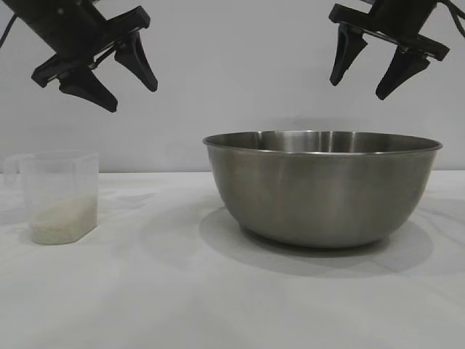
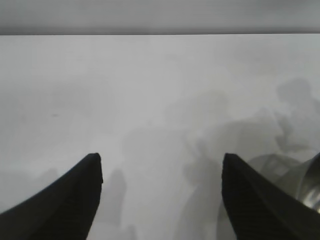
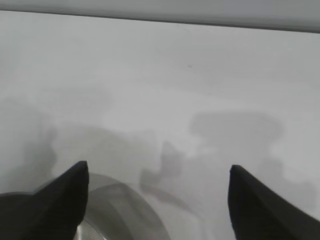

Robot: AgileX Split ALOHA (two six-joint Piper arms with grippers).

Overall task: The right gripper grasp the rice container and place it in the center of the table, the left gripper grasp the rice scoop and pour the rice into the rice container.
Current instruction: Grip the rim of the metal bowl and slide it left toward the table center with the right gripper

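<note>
I held both black two-fingered claws, left gripper [image 1: 133,90] and right gripper [image 1: 360,85], spread wide and empty above the white table [image 1: 182,298], steel bowl [image 1: 322,190] right, clear plastic rice scoop [image 1: 61,196] left.

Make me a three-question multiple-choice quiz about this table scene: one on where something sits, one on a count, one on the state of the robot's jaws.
1. Where is the rice scoop relative to the rice container?
A. Inside it
B. Apart, on the left arm's side
C. Stacked beneath it

2. How many vessels stand on the table?
A. One
B. Two
C. Four

3. What are the left gripper and right gripper doing?
A. Both hang open, holding nothing
B. Both clamp the container
C. One lifts the scoop

Answers: 1 B, bare tabletop separates them. 2 B, only cup and bowl. 3 A, jaws spread in mid-air.
</note>
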